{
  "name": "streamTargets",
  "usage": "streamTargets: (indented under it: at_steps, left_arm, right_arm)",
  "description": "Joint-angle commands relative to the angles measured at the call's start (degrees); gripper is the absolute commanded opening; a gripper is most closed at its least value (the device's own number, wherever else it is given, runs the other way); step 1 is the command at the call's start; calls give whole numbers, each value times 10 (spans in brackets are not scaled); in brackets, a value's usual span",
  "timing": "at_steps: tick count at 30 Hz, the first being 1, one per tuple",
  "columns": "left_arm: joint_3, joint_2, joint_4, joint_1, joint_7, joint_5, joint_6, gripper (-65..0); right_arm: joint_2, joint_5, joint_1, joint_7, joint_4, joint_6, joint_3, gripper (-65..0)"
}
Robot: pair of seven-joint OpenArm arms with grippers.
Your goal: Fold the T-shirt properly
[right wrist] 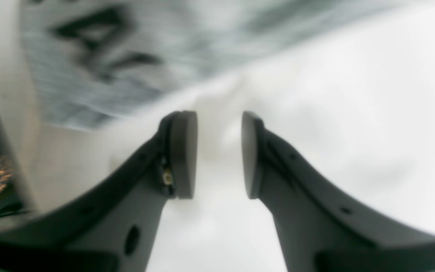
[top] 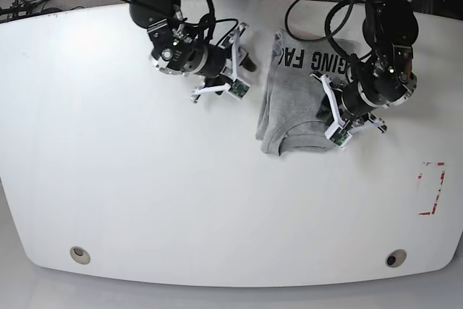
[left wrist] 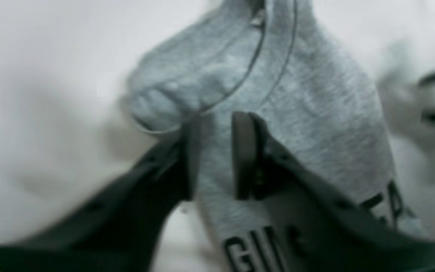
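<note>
The light grey T-shirt (top: 293, 95) lies folded into a broad rectangle right of the table's middle, with its black lettering at the far end and its collar at the near end. My left gripper (top: 325, 111) is at the shirt's right edge. In the left wrist view the left gripper (left wrist: 216, 124) has its pads a narrow gap apart, and the grey T-shirt (left wrist: 308, 105) shows through that gap. My right gripper (top: 244, 59) hovers just left of the shirt's top. In the right wrist view the right gripper (right wrist: 219, 121) is open over bare table, with the blurred T-shirt (right wrist: 108, 56) beyond it.
The white table (top: 145, 179) has a red taped rectangle (top: 432, 188) near its right edge and two round holes (top: 79, 255) near the front. Cables and clutter lie beyond the far edge.
</note>
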Motion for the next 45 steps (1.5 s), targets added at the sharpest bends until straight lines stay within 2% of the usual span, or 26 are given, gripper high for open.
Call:
streamTargets:
  at_steps: [1,2,7,11,16,22,26,28,32,36,40,45]
  left_arm:
    - [-4,32,9,4,-8,3,5,-414]
    - [-4,39,9,14,-8,3,12,-394]
    - [23,59,5,29,-9,3,77,-389]
    - [42,61,-41,40,-31,3,106,-389]
    - [40,59,-123,58,-102,3,113,-389]
    - [34,14,-177,61,-136,0,111,-390]
    - [-14,-19,-181,61,-139,-1,109,-390]
    - [-50,-39,-191,61,-138,-1,96,-390]
    - [-127,-98,-243,56,-140,2,26,-390]
    - [-177,-159,-313,34,-154,2,-25,-390]
    - [-188,-225,-387,13,-192,2,-53,-390]
    - [-187,-292,-463,-16,-230,2,-65,-390]
  right_arm:
    - [4,6,7,11,29,-1,33,-471]
    - [9,6,7,11,34,-1,44,-471]
    - [14,6,14,10,33,-1,80,-471]
    - [15,6,16,10,32,-1,107,-471]
    - [16,6,17,10,32,-1,114,-471]
    - [16,6,17,10,33,-1,115,-471]
    - [16,6,17,10,34,-1,115,-471]
    - [19,6,17,10,35,-1,115,-471]
    - [27,6,16,11,37,-1,115,-471]
    - [27,5,17,11,37,-1,115,-471]
    - [28,4,14,11,49,-1,115,-471]
    - [28,4,8,11,62,-1,115,-471]
